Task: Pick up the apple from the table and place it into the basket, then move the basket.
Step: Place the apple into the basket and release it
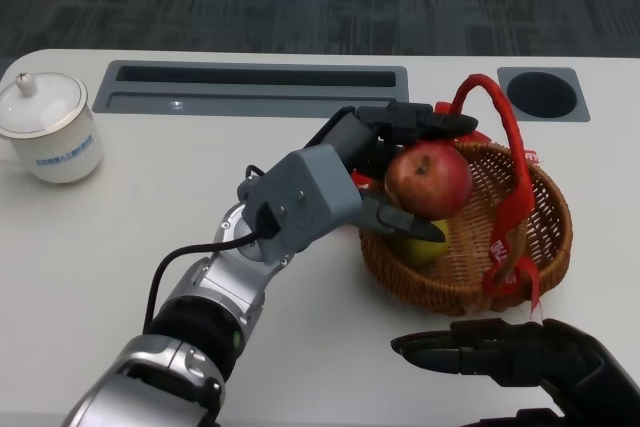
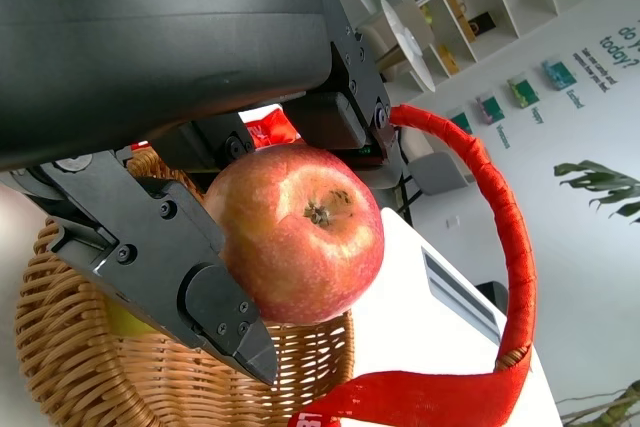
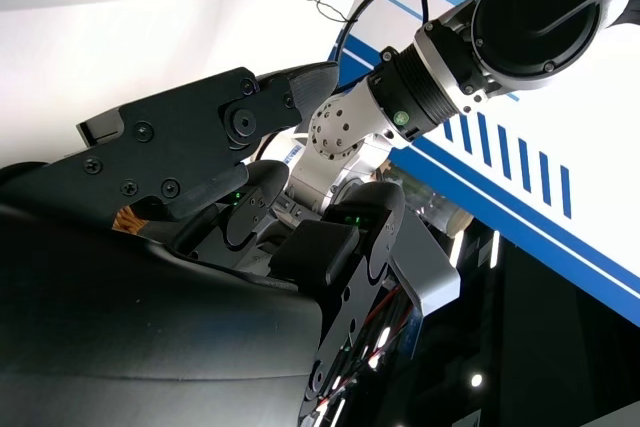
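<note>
Lower right, the right hand (image 1: 520, 357) is lying flat, holding nothing; left hand (image 1: 400, 162) is gripping the apple (image 1: 429, 179) over the basket (image 1: 545, 237), centre-right. Releasing now is risking it knocking the red handle (image 1: 500, 112) or rolling out.

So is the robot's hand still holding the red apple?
Yes, the left hand grips the apple over the basket.

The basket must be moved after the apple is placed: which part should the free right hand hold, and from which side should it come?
Probably the red handle: it arches upright over the wicker basket, so fingers can close around its top. The right hand lies near the basket's front rim and could rise from there, clear of the left hand, which holds the apple over the far side.
</note>
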### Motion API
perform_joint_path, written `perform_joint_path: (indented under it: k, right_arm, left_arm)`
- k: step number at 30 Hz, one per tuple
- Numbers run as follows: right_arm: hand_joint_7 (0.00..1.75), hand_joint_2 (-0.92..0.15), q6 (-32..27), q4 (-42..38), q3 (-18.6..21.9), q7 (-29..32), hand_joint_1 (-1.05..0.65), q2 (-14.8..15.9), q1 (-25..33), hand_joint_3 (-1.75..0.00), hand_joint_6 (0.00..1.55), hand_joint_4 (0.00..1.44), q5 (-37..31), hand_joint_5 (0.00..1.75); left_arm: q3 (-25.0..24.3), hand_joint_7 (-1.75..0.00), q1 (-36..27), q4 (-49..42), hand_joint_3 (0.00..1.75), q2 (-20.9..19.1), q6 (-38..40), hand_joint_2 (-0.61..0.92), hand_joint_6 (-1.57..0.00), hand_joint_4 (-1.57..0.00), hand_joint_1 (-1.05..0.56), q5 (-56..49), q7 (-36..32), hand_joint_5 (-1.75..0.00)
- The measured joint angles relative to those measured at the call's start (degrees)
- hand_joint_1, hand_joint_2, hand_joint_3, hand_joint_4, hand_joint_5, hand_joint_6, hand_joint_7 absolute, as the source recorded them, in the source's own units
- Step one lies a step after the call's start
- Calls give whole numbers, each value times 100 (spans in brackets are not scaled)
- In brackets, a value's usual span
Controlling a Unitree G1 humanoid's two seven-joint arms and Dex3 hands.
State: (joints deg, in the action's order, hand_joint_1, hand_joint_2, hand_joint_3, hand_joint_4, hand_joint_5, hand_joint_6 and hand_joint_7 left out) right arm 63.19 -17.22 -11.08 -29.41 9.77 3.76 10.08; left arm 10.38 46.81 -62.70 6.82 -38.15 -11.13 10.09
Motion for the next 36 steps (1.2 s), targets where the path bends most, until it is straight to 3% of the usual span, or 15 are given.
perform_joint_path:
  k: [7, 9, 14, 20, 26, 36]
  right_arm:
    - [0, -81, -63, 84, 0, 58, -28, 18, 57, 0, 80, 85, -95, 0]
    - [0, -81, -66, 108, 0, 67, -28, 25, 69, 0, 81, 86, -97, 0]
    - [0, -80, -87, 146, -27, 69, -27, 59, 82, 0, 81, 86, -82, 0]
    - [0, -80, -94, 146, -61, 69, -27, 64, 81, 0, 81, 86, -77, 0]
    - [0, -80, -94, 147, -62, 70, -27, 64, 81, 0, 81, 86, -78, 0]
    - [0, -80, -75, 122, -57, 67, -25, 101, 43, 0, 80, 86, -33, 0]
  left_arm:
    - [-92, 0, 118, -327, 0, 111, -66, 76, -101, -114, -28, 0, -21, 0]
    - [-122, 0, 124, -342, 0, 118, -85, 74, -90, -102, -34, 0, -19, 0]
    - [-58, 0, 126, -344, 0, 71, -249, 73, -47, -52, -61, -71, 28, 0]
    - [123, 0, 128, -289, 0, -84, -358, 75, -23, -27, -82, -204, 241, 0]
    - [140, 0, 131, -200, 0, -137, -365, 74, -15, -16, -89, -129, 615, 0]
    - [28, -2, 65, 304, 0, -368, -350, 76, -20, -22, -86, 32, 920, -2]
